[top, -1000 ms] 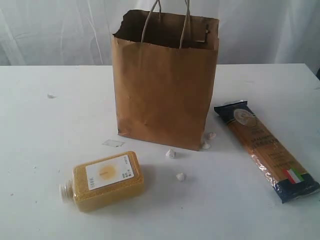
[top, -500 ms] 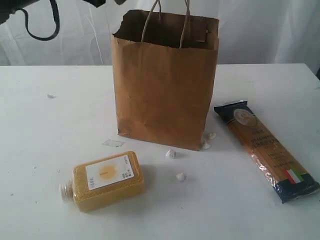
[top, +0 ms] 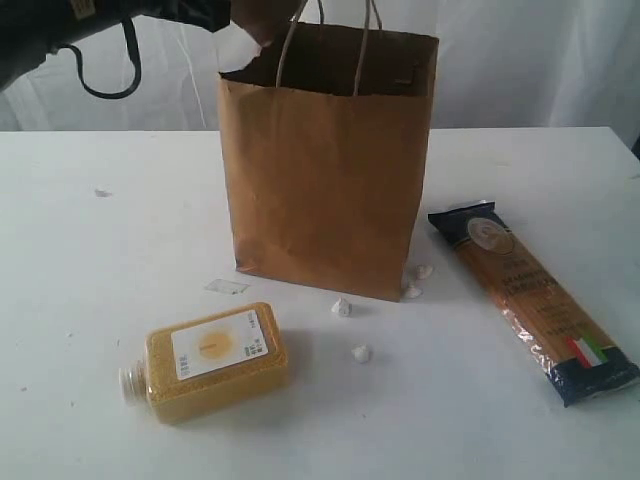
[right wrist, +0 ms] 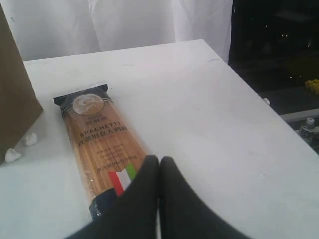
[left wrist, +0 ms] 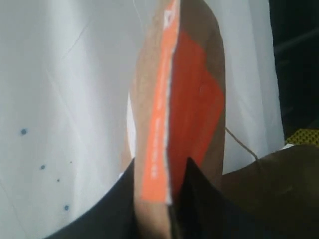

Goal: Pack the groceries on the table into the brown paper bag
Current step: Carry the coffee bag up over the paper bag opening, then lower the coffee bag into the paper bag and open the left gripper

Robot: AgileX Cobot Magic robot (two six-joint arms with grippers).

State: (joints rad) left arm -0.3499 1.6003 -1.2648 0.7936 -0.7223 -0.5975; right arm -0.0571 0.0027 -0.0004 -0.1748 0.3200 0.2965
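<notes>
The tall brown paper bag stands upright at the middle back of the white table. My left gripper is shut on the brown pouch with orange label. It holds the pouch in the air at the bag's left rim. The bag's dark edge shows just beside it. The yellow grain bottle lies on its side in front of the bag. The long spaghetti packet lies to the right. My right gripper is shut and empty, well above the table and short of the packet.
Small white lumps lie by the bag's front corner, and a clear scrap lies to its left. A black cable loop hangs from the left arm. The table's far edge shows in the right wrist view. A white curtain hangs behind.
The left arm has come in from the top left and moved right to the bag's rim with the pouch. The bag's left rim has shifted slightly. Bottle and packet lie as before.
</notes>
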